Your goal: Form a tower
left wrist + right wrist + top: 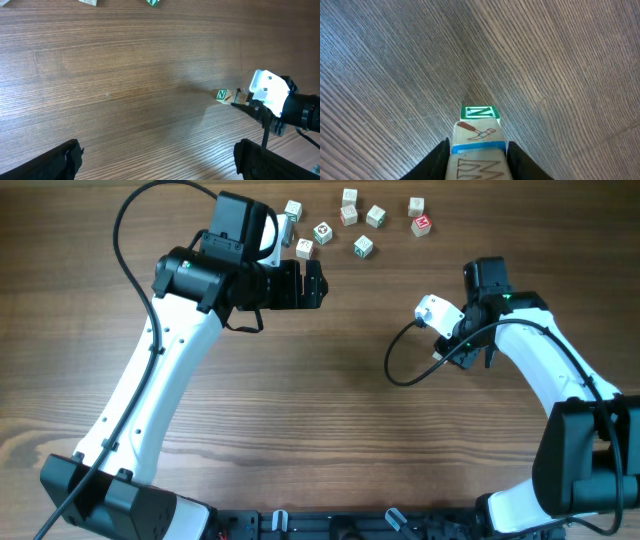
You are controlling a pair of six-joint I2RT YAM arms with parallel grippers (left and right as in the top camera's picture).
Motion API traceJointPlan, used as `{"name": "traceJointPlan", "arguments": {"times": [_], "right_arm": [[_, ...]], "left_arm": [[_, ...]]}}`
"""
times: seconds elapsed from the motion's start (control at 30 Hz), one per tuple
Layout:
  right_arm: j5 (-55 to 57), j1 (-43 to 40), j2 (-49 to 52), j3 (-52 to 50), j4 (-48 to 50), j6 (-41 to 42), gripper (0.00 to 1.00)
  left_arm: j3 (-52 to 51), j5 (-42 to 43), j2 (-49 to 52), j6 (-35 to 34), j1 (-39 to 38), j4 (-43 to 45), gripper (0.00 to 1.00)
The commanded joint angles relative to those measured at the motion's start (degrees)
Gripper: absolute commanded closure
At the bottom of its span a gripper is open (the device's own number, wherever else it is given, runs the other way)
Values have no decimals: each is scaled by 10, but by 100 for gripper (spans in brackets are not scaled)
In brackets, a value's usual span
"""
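Between the right fingers the tower is seen, at the right side of the desk. Its sides are closely hemmed, but a firm hold cannot be told. The left fingers are spread wide, and nothing is held.
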Motion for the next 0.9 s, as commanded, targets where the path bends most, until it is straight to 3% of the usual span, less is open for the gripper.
{"name": "traceJointPlan", "arguments": {"times": [0.0,0.33,0.47,0.6,0.87], "right_arm": [[1,-3,8,-6,2,-1,58],[-27,-3,8,-6,2,9,35],[-33,-4,11,-6,2,9,30],[-24,-5,56,-6,3,9,30],[9,-14,64,-5,18,7,45]], "left_arm": [[-2,7,1,-3,-2,0,0],[-2,7,1,-3,-2,0,0],[-2,7,1,-3,-2,0,0],[-2,7,1,-3,-2,0,0],[-2,7,1,-3,-2,0,0]]}}
